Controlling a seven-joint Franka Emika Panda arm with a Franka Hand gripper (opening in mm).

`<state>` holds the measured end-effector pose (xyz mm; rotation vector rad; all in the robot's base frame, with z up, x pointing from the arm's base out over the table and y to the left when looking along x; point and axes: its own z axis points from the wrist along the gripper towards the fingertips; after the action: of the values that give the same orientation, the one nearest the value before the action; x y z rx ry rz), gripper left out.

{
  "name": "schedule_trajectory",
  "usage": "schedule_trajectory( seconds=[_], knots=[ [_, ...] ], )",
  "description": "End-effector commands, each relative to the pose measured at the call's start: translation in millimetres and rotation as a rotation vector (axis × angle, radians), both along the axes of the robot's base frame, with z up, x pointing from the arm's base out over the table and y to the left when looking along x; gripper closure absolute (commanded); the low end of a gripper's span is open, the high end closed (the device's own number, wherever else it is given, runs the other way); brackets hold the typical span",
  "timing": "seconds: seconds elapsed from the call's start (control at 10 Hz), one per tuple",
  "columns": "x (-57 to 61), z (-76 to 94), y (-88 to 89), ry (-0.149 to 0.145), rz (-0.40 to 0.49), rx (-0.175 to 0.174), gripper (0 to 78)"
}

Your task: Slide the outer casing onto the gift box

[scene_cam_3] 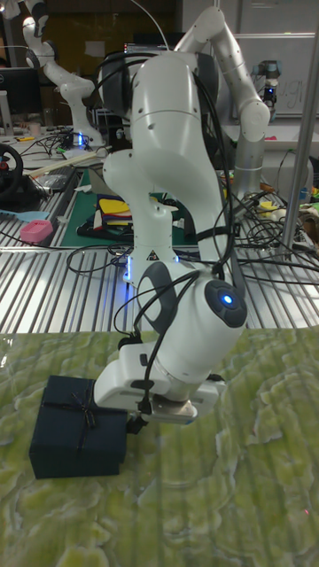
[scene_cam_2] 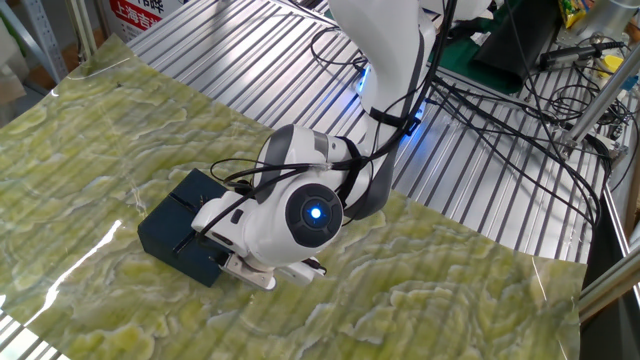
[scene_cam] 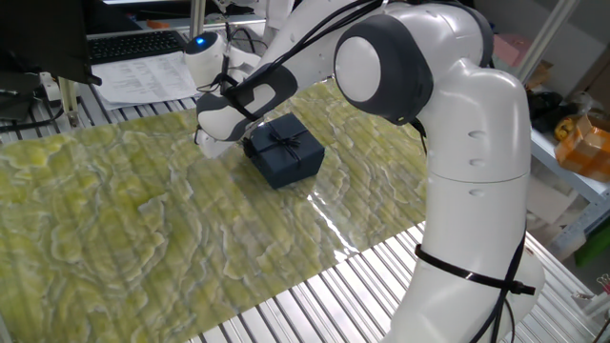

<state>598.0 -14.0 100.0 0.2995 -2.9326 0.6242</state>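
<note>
The outer casing is a dark navy lid with a thin ribbon bow, lying on the gift box on the green mat; it also shows in the other fixed view and the tall view. My gripper is down at the casing's end, right against it. The fingers are shut. The gift box shows under the casing in every view; no tan compartments show.
The mat lies on a slatted metal table. A keyboard and papers sit at the back edge. Loose cables trail over the slats behind the arm base. A second robot arm stands behind.
</note>
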Motion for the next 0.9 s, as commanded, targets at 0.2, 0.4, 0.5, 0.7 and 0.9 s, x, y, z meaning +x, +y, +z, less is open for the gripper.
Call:
schedule_trajectory(
  seconds=[0.2,0.4,0.5,0.7,0.9],
  knots=[
    [1.3,7.4,-1.7,0.003,0.007,-0.007,77.6],
    [0.9,15.0,-3.2,0.008,0.009,-0.020,77.6],
    [0.5,17.1,-4.1,0.009,0.009,-0.029,77.6],
    [1.3,15.8,-8.7,0.008,0.013,-0.026,77.6],
    [3.4,19.1,-11.9,0.011,0.018,-0.026,77.6]
  ],
)
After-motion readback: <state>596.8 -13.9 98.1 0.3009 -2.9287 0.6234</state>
